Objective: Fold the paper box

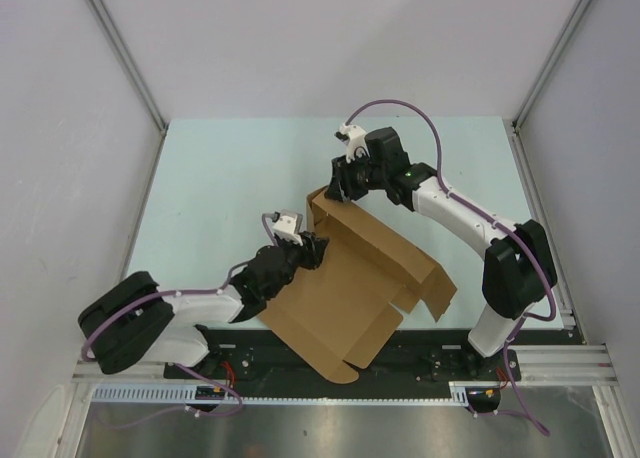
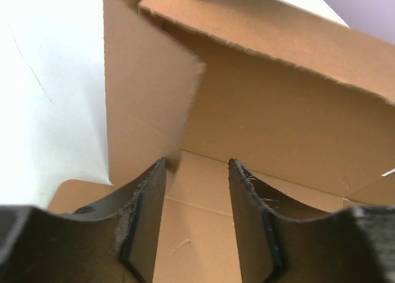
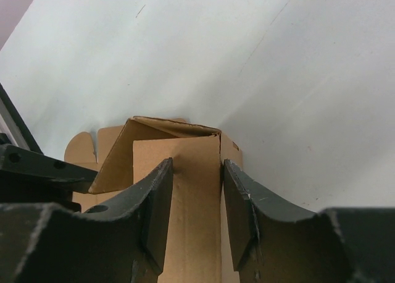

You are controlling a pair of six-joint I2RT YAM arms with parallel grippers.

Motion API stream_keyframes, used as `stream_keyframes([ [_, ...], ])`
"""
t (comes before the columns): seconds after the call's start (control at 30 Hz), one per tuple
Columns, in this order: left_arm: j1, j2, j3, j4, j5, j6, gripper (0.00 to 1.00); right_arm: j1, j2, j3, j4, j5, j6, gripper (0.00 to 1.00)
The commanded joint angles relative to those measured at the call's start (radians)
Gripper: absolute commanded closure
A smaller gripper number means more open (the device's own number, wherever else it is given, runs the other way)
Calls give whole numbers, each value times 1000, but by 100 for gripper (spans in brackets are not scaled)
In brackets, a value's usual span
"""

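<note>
The paper box [image 1: 350, 288] is a plain brown cardboard mailer, partly folded, lying near the middle front of the table. Its far long wall stands up, the far left corner is raised, and flaps spread flat toward the near edge. My left gripper [image 1: 312, 248] is open and empty over the box's floor panel [image 2: 203, 233], facing the upright corner and side flap [image 2: 148, 91]. My right gripper [image 1: 340, 191] is open at the box's far left corner. In the right wrist view it [image 3: 197, 165] hovers over the folded wall strip [image 3: 191, 196], fingertips at its edges.
The pale green table top [image 1: 230, 178] lies bare beyond and left of the box. White enclosure walls and metal frame posts [image 1: 125, 58] ring the table. The black base rail [image 1: 420, 358] runs along the near edge under the box's front flap.
</note>
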Motion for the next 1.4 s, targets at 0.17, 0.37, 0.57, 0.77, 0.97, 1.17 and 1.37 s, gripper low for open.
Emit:
stream_keyframes([
  [0.17,-6,-300,23,-233,-14,96,36,3,13,-25,-68,51,-36,59],
  [0.37,-6,-540,7,-371,-23,127,31,5,20,-25,-58,45,-31,59],
  [0.57,-6,-708,-11,-416,-161,154,25,6,21,-25,-63,48,-33,59],
  [0.77,119,-650,-8,-394,-246,136,15,9,17,-25,-68,51,-36,59],
  [0.97,371,-413,29,-325,-75,3,16,14,20,-25,-68,51,-37,59],
  [1.17,448,-214,78,-184,141,-5,20,19,24,-25,-74,53,-42,60],
  [1.37,448,-67,81,14,315,13,20,20,27,-25,-72,51,-39,60],
])
